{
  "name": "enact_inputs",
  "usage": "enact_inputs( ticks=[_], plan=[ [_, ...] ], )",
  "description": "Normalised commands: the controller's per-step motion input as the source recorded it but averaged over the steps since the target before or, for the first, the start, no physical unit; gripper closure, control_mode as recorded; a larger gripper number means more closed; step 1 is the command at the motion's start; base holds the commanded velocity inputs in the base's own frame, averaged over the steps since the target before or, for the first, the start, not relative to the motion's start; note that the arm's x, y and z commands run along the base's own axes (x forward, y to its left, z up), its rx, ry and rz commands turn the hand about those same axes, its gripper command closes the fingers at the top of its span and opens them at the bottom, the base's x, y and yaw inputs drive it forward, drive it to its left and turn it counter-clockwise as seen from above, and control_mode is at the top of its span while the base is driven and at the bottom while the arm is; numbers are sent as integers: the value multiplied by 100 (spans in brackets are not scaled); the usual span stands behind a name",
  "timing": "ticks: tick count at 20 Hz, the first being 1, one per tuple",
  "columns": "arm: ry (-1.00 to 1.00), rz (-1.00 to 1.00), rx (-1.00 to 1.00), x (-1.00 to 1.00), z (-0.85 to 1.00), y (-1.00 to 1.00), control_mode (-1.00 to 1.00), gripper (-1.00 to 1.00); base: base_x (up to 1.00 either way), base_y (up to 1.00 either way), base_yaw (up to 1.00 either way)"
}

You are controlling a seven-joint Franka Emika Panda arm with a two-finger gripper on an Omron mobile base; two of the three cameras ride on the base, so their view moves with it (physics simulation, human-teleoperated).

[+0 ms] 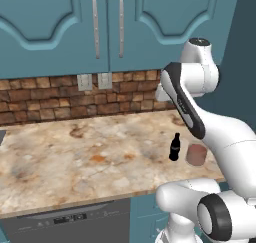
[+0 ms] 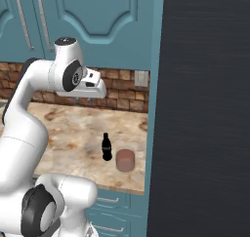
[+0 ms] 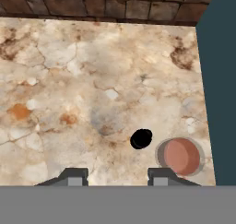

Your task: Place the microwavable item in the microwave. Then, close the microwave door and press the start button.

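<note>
While the end effector (image 3: 117, 176) is hovering high above the surface (image 1: 75, 157) with its two dark fingertips (image 3: 73, 176) standing apart and nothing between them, the microwavable item (image 3: 180, 156) is sitting below, near the front right corner of the stone top. It is showing as a squat, rounded, reddish-brown lump — from above a round pinkish-red disc inside a paler, faintly translucent rim, from the base views a short stubby cylinder (image 1: 196, 154) much wider and lower than its neighbour. Just beside it, on its left, a slim black bottle (image 1: 174, 147) is standing upright; from overhead it is reading as a plain black dot. The two are close together but not touching.

The surface is spreading out in mottled beige and rust-brown marble, running back to a brick backsplash (image 1: 50, 99) carrying three grey wall outlets (image 1: 94, 81). Teal upper cabinets (image 1: 55, 22) with long grey bar handles are hanging over it — teal drawer fronts (image 2: 114, 202) are lying under the front edge, next to a dark dishwasher panel (image 1: 70, 222). A tall black fridge door (image 2: 207, 109) is rising just right of the surface.
</note>
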Motion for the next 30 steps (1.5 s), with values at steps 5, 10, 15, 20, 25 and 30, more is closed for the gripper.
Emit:
enact_inputs(
  ticks=[5,10,15,20,25,30],
  plan=[
    [0,0,-3,-1,-18,8,-100,-100,0,0,0],
    [-5,0,-1,-37,-82,-18,-100,-100,0,0,0],
    [5,-3,0,-60,-64,-66,-100,-100,0,0,0],
    [19,0,0,-29,-42,-76,-100,-100,0,0,0],
    [26,17,0,39,-57,-24,-100,-100,0,0,0],
    [4,25,0,32,-52,-19,-100,-100,0,0,0]
  ],
)
